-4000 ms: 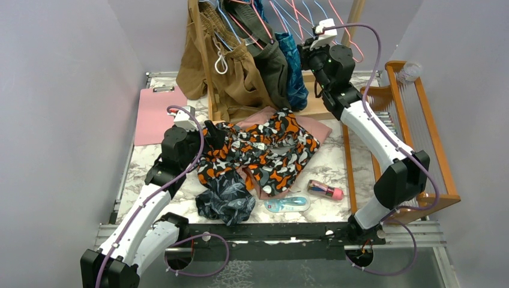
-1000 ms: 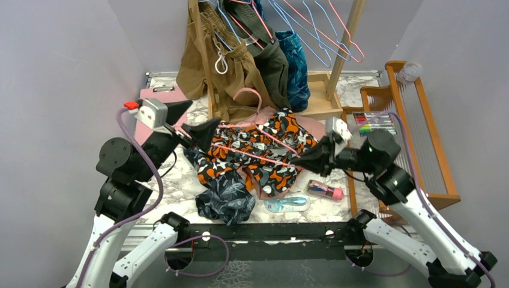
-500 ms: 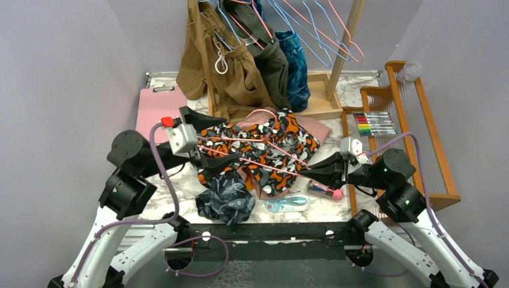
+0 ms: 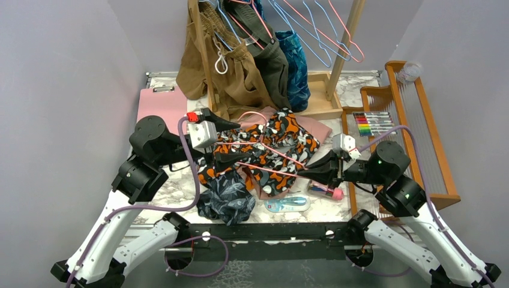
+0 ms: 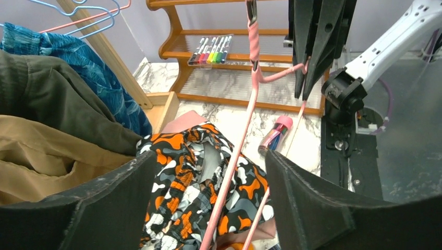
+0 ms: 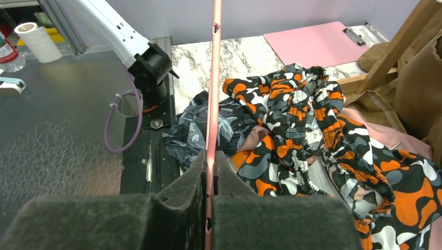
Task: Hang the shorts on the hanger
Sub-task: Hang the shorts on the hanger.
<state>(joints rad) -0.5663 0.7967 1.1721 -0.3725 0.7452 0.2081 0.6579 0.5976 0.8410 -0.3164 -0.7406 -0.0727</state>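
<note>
The shorts (image 4: 273,147), dark with orange, white and grey blobs, lie bunched in the middle of the table. The pink wire hanger (image 4: 270,157) is held slanted well above them, its hook (image 4: 255,114) toward the rack. My right gripper (image 4: 313,170) is shut on the hanger's right end; the right wrist view shows the wire (image 6: 212,94) pinched between the pads (image 6: 200,172). My left gripper (image 4: 235,144) is open over the shorts' left side. In the left wrist view, the hanger's bars (image 5: 237,151) run between the open fingers (image 5: 312,203), above the shorts (image 5: 177,177), touching neither.
Dusty-pink shorts (image 4: 317,127) lie under the printed pair, and navy leaf-print shorts (image 4: 225,201) lie at the front. A teal item in a clear pack (image 4: 287,204) and a pink-capped tube (image 4: 326,191) sit nearby. A wooden rack (image 4: 345,42) holds clothes and hangers. A clipboard (image 4: 159,111) lies left; markers (image 4: 375,123) and a wooden frame (image 4: 420,138) stand right.
My left gripper has swung right and up over the shorts, around the hanger's left part, its jaws a little narrower. The right gripper, still holding the hanger, has come well away from the rack and a little down.
</note>
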